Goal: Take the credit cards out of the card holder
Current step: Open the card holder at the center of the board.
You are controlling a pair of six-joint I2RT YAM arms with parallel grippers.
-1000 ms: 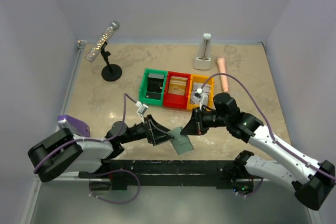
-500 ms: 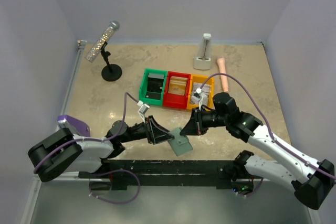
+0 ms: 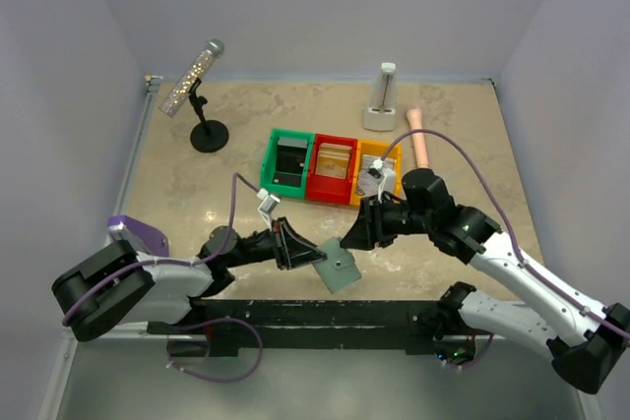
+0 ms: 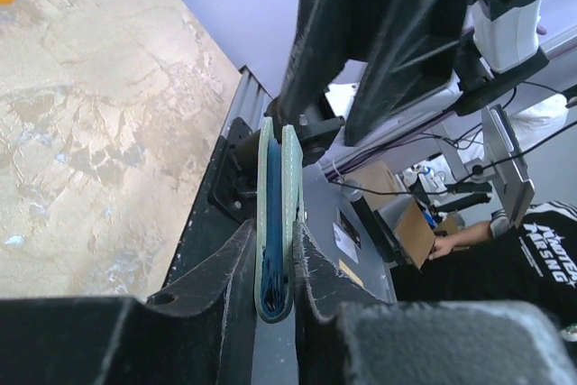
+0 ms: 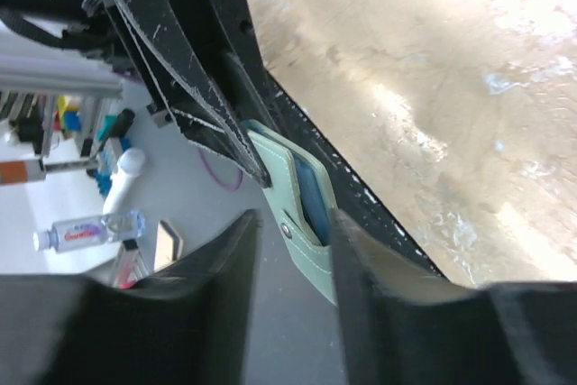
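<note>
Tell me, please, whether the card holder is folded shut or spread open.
Folded shut: in the left wrist view the card holder shows two grey-green covers close together, blue lining between, pinched by the left hand.

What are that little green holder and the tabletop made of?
The holder looks like soft faux leather, though I can't be sure: matte pale green outside, blue lining, a small round snap. The tabletop looks like polished beige stone or stone-print laminate: veined, with glossy glare; I can't tell which.
</note>
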